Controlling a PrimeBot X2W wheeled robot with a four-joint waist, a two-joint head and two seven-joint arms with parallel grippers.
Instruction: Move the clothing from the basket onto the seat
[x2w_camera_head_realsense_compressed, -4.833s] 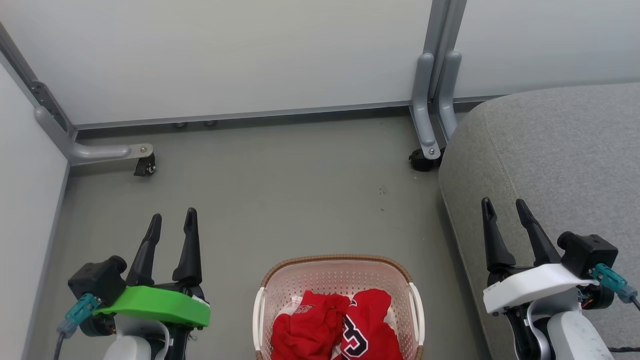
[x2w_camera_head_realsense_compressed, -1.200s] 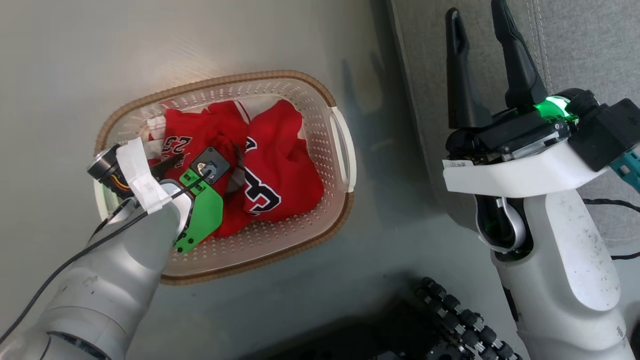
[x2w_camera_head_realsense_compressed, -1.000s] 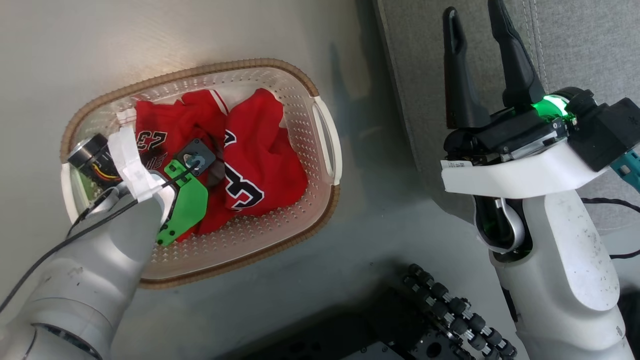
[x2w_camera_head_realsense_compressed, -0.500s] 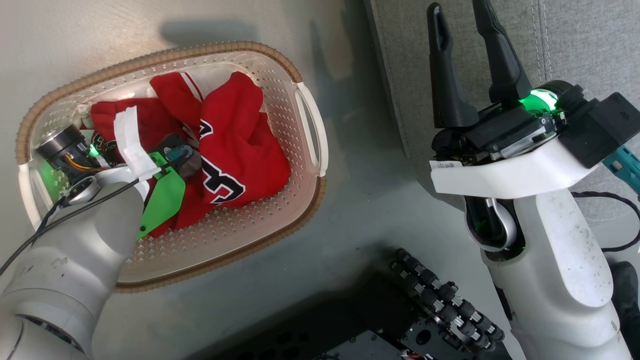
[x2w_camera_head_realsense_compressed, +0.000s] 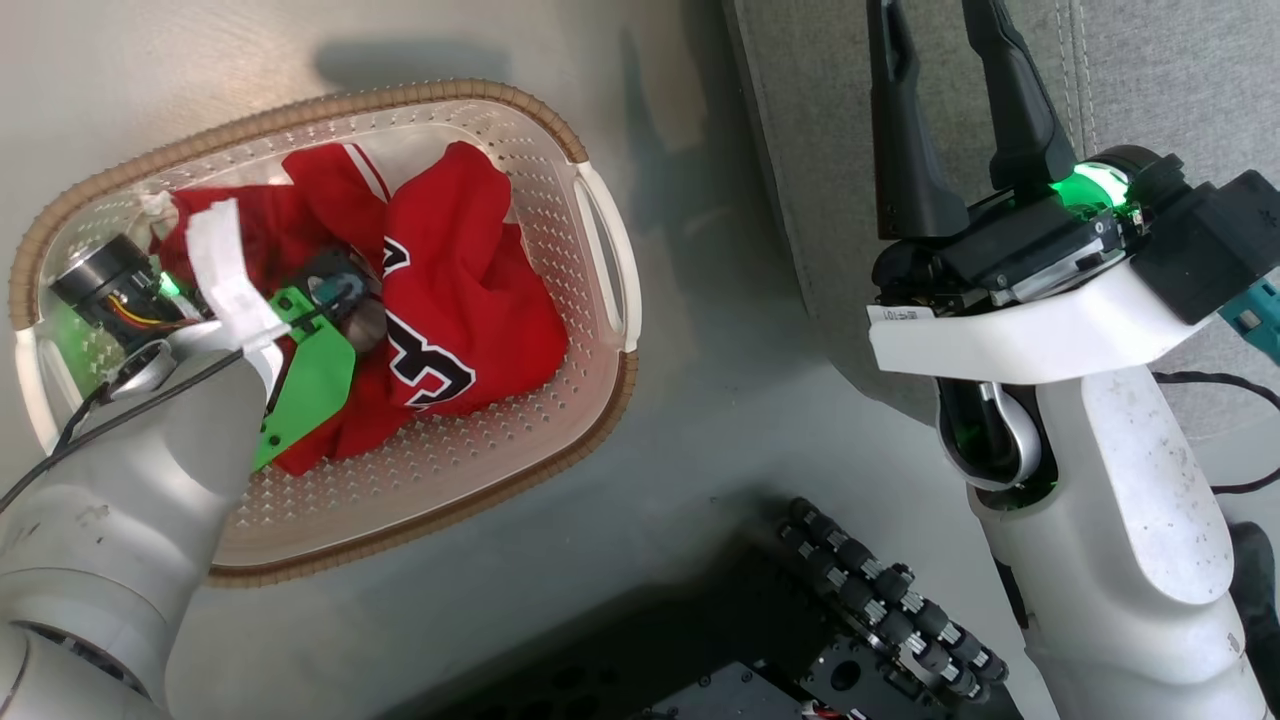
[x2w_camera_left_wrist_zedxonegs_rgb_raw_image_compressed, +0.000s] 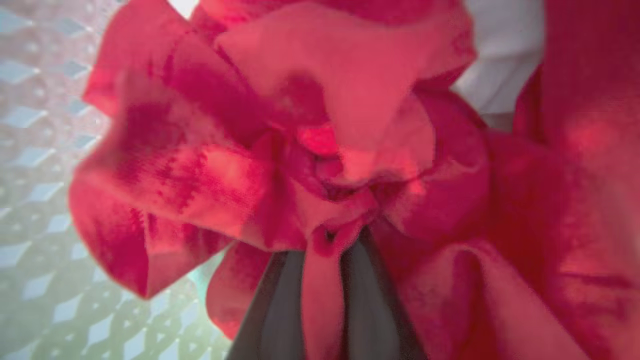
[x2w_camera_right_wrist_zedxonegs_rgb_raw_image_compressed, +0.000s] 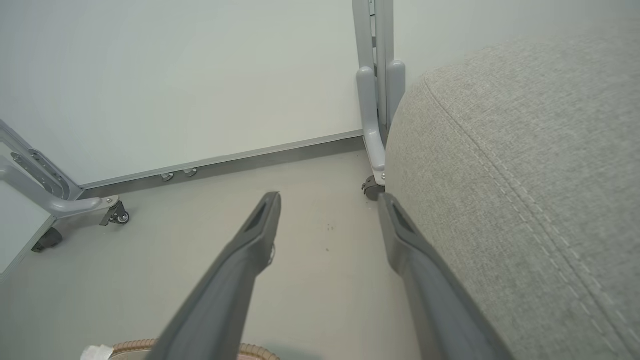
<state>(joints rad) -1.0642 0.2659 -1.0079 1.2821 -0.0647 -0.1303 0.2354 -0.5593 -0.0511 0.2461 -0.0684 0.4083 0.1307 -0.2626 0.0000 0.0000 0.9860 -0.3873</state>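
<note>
Left gripper (x2w_camera_left_wrist_zedxonegs_rgb_raw_image_compressed: 325, 240) pinching red clothing (x2w_camera_head_realsense_compressed: 450, 250) fold inside basket (x2w_camera_head_realsense_compressed: 590, 340); possibly numbered jersey, view blurred. Right gripper (x2w_camera_right_wrist_zedxonegs_rgb_raw_image_compressed: 329, 196) spread, empty, beside grey seat (x2w_camera_right_wrist_zedxonegs_rgb_raw_image_compressed: 525, 150).

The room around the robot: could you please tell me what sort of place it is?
Probably a lab or test bay dressed as a home corner: plain partition panels on wheeled feet, a bare grey floor, and a grey sofa beside a laundry basket.
</note>
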